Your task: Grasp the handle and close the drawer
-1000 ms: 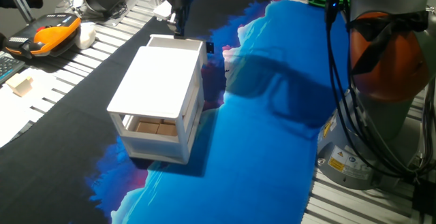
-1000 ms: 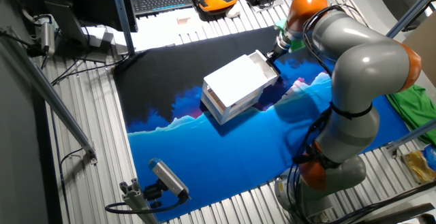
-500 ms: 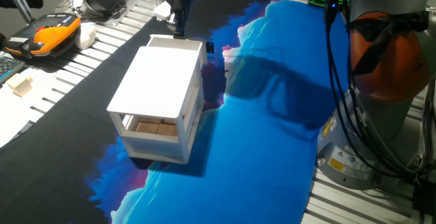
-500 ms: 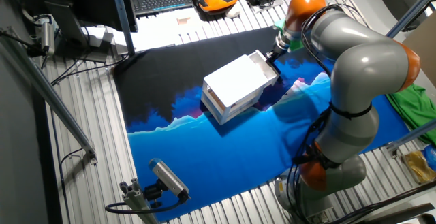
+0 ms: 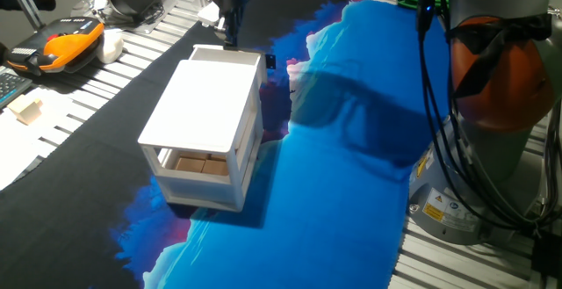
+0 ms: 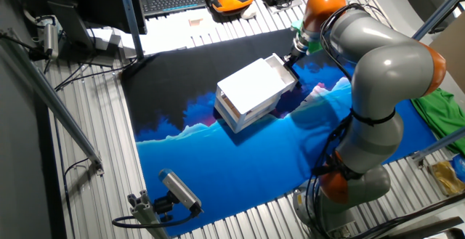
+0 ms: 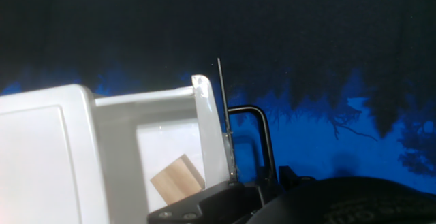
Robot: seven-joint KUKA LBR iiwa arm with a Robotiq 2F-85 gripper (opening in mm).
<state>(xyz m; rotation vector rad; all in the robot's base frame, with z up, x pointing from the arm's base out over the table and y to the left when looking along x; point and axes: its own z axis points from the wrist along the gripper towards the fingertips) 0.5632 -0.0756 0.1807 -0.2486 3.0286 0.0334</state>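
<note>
Nothing has shifted since a second ago: my claw (image 5: 230,36) still sits at the drawer's (image 5: 226,57) far end, and it is closed. The drawer pokes slightly out of the white cabinet (image 5: 204,113) on the blue-and-black cloth (image 5: 351,175). The black handle (image 7: 262,139) shows beside a wooden block (image 7: 177,176).

Grey arm (image 6: 385,50) segments, orange joint bands, black cables, dark hand (image 5: 230,27)
</note>
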